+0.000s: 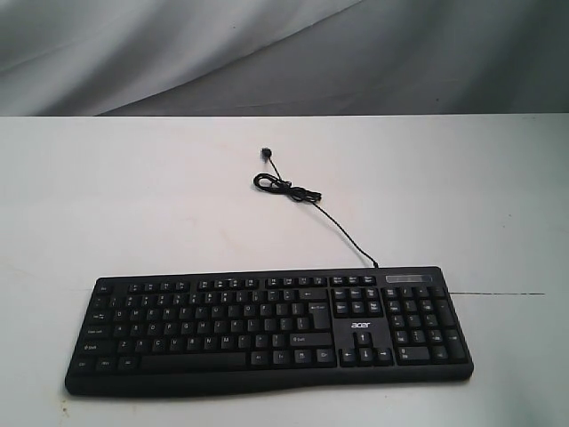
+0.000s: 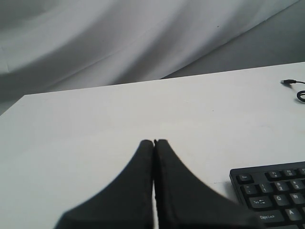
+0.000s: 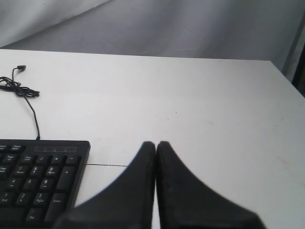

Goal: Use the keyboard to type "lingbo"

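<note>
I judge typing hasn't begun: my left gripper (image 2: 153,141) and right gripper (image 3: 156,143) hover clenched and empty (tips pressed together), the Acer keyboard (image 1: 267,325) between them. Next, the right one must reach inward to "l".

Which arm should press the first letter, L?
Probably right, though it's close: the right gripper, shut, sits nearer the keyboard's number-pad end than the left gripper, also shut, sits to the Esc end.
</note>
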